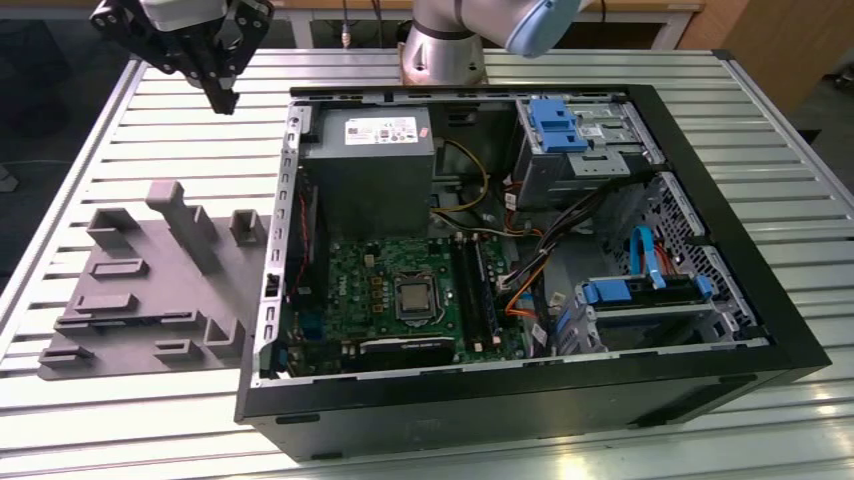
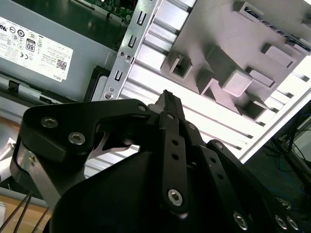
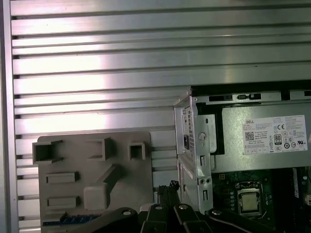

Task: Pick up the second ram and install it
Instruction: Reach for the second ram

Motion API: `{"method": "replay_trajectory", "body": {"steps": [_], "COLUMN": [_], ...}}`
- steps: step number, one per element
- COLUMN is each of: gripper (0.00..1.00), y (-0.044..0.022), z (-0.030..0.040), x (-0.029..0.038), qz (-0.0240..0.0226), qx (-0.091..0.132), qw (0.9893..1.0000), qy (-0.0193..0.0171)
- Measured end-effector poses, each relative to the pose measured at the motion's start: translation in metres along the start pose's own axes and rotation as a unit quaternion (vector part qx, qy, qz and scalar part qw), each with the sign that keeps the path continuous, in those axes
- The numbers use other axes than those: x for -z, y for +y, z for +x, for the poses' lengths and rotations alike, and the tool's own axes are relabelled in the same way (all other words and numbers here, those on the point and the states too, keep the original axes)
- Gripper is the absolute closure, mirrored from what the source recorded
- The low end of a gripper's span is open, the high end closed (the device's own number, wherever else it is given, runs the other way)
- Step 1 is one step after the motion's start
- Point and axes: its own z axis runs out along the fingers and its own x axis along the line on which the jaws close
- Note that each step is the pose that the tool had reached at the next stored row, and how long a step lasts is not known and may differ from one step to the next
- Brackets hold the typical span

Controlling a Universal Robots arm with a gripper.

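Dark and thin, the ram (image 3: 68, 220) seemed to sit in the tray (image 1: 127, 342) near a tabletop (image 1: 160, 130) edge, light, stiff, fragile, best pinched across its long edges, while the gripper (image 1: 222, 98) hung closed, empty, over a tabletop corner.

Slatted aluminium table (image 1: 160, 140) carries grey moulded tray (image 1: 160, 290), open black computer case (image 1: 534, 410) just beside it

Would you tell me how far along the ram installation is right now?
Done: nothing I can confirm. In hand: the pincer is shut with nothing in it, above the table near the computer case. Left: pickup and installation; what may be the second ram, a bluish strip, lies on the grey tray.
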Motion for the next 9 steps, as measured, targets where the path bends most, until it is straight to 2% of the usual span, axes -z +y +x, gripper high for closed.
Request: {"method": "replay_trajectory", "body": {"steps": [9], "gripper": [0.89], "y": [-0.0005], "z": [0.0070], "x": [0.0002], "qz": [0.0000], "qx": [0.000], "qw": [1.0000], "qy": [0.0000]}}
